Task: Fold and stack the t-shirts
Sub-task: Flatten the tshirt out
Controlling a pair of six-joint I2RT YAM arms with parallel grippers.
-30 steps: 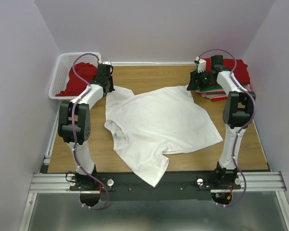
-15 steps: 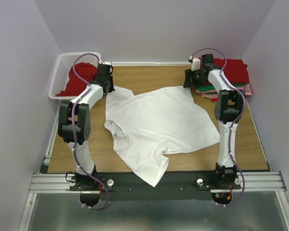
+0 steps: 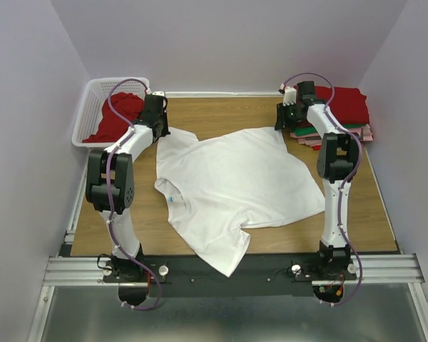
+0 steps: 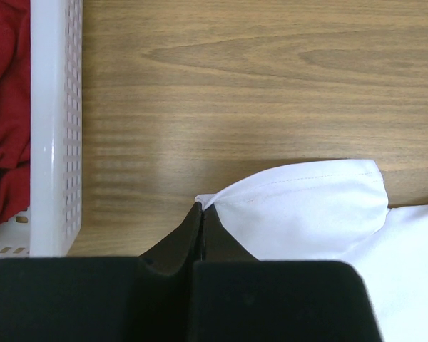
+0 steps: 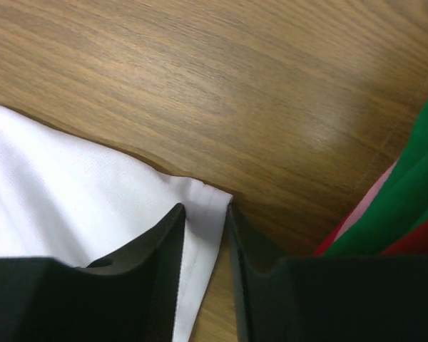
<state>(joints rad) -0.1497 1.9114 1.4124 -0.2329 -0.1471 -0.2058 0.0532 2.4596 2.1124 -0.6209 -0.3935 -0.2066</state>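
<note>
The white t-shirt [image 3: 235,185] was lying spread out, a bit skewed and wrinkly, in the middle of the wooden desk [image 3: 221,110]. Its small blue neck label [image 3: 172,200] pointed toward the left side, and the near sleeve reached over the dark bar at the near edge.

The left jaws were pressed fully together on the hem of the far-left sleeve, pinching the white cloth right at its edge. That was near the white plastic basket [image 4: 53,128], which had a crumpled red shirt [image 3: 118,114] in it.

Over on the other side, the right jaws were down at the far-right corner of the same shirt. They were narrow but not clamped. One finger sat on each side of the hem corner with a slim gap between them, and the cloth there lay flat on the wood.

Just beside that corner, at the far-right of the desk, was the stack of folded shirts [image 3: 346,107]. Red was on top, with green and pink edges peeking out underneath.
</note>
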